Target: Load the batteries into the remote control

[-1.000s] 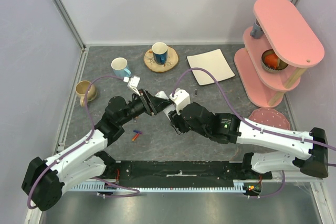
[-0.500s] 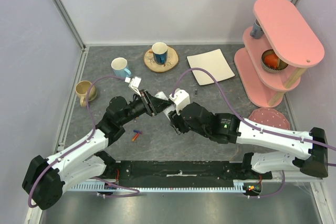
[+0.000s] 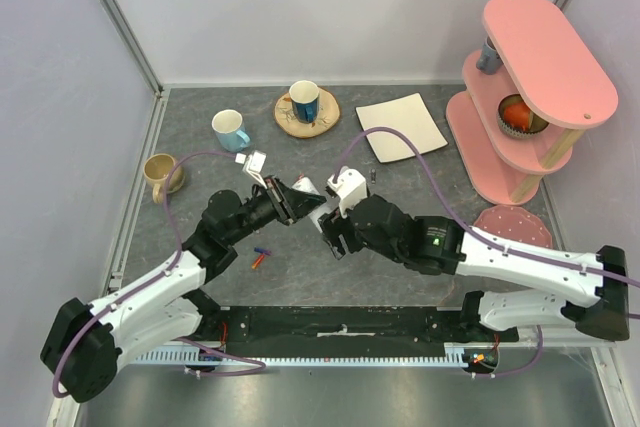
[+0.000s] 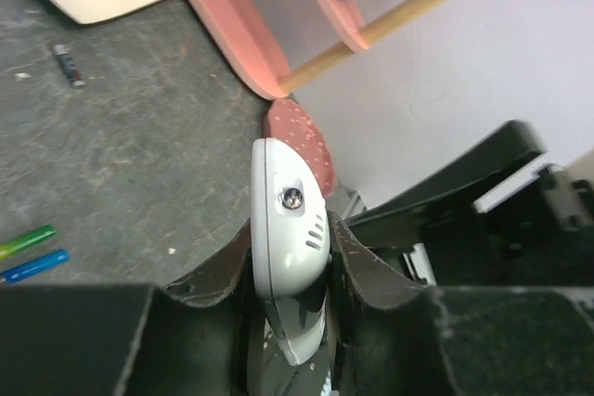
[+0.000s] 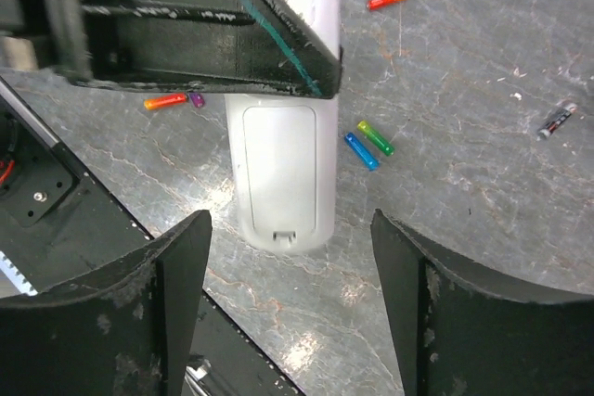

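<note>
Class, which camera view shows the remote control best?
The right wrist view: the remote control shows its back cover plainly. The left wrist view sees only one end; the top view mostly hides it.

White remote control (image 5: pixel 281 183); green, blue, red-orange batteries (image 5: pixel 376 137).

White arm links (image 3: pixel 150 302), black joints (image 3: pixel 235 222), purple cables (image 3: pixel 168 209), scuffed black pincer fingers (image 5: pixel 176 303)
</note>
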